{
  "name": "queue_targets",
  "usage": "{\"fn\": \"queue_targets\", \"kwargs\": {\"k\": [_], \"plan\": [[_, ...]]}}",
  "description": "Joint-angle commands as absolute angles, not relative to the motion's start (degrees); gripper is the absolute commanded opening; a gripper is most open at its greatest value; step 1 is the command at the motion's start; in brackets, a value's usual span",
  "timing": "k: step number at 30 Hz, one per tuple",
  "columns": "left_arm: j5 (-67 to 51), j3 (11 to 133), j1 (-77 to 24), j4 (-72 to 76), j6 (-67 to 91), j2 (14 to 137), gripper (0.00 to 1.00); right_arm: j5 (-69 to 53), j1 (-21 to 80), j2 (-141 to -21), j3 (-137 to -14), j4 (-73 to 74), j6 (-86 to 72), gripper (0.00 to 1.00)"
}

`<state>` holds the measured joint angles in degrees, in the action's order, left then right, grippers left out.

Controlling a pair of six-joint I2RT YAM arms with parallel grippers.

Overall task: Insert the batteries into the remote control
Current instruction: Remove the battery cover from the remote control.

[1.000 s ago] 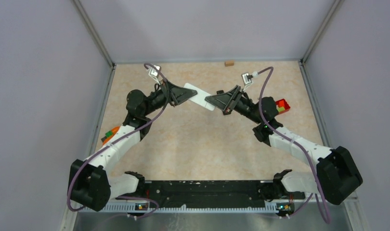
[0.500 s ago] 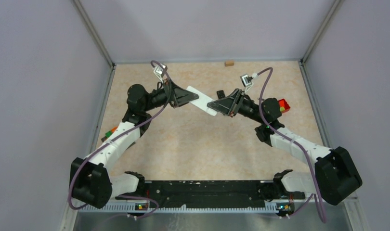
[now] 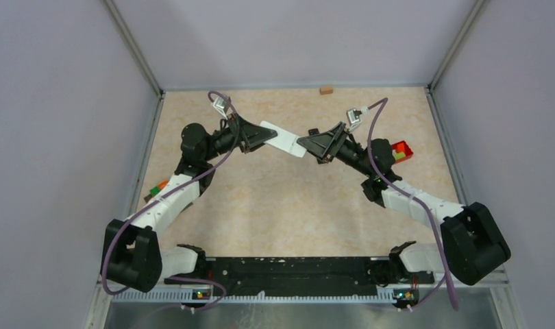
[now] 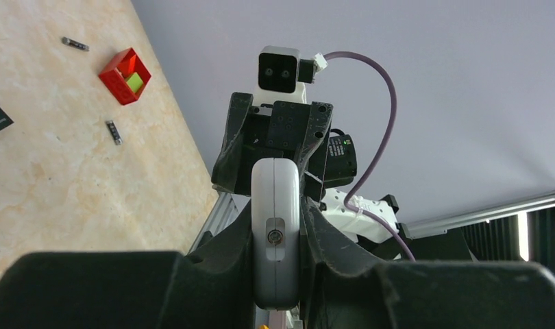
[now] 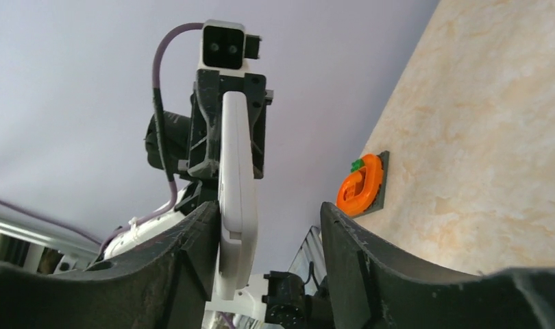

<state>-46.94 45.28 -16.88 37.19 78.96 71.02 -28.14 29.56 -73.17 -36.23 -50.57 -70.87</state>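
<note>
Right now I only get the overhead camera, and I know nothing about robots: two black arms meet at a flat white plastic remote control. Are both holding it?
Observer: Only the left gripper is. Its wrist camera shows both fingers pressed against the flat white plastic remote control.
Operator: And the right one?
Observer: The right gripper stands open; the remote touches one finger, with a gap to the other.
Operator: I can't spot any batteries.
Observer: The left wrist camera shows two tiny dark cylindrical batteries lying on the beige table, outside the small red tray.
</note>
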Motion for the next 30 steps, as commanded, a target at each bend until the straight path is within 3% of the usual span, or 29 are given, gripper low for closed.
{"fn": "queue_targets", "kwargs": {"k": [1,11,17,19,21,25,30], "plan": [[-45.5,45.2,-16.6,42.5,79.0,69.9,0.0,-23.8,28.6,-72.9,-36.2,-46.1,-71.7,0.58],[-44.4,45.6,-16.6,38.7,75.3,70.4,0.0,-27.7,28.7,-74.6,-36.8,-47.4,-73.9,0.59],[-43.0,47.6,-16.1,31.5,71.0,70.4,0.0,-28.3,28.7,-76.1,-35.2,-50.5,-76.8,0.33],[-42.2,48.0,-15.9,29.2,69.7,70.2,0.0,-27.6,28.7,-75.5,-34.8,-49.0,-75.8,0.28],[-41.8,48.2,-15.7,27.9,68.9,70.2,0.0,-27.1,28.7,-74.8,-34.4,-48.1,-75.0,0.3],[-41.9,48.1,-15.6,27.2,67.8,70.6,0.0,-27.1,28.7,-74.5,-34.5,-48.2,-74.9,0.56],[-41.8,47.2,-15.6,27.6,67.4,71.9,0.0,-28.5,29.5,-76.3,-36.3,-48.0,-74.6,0.62]]}}
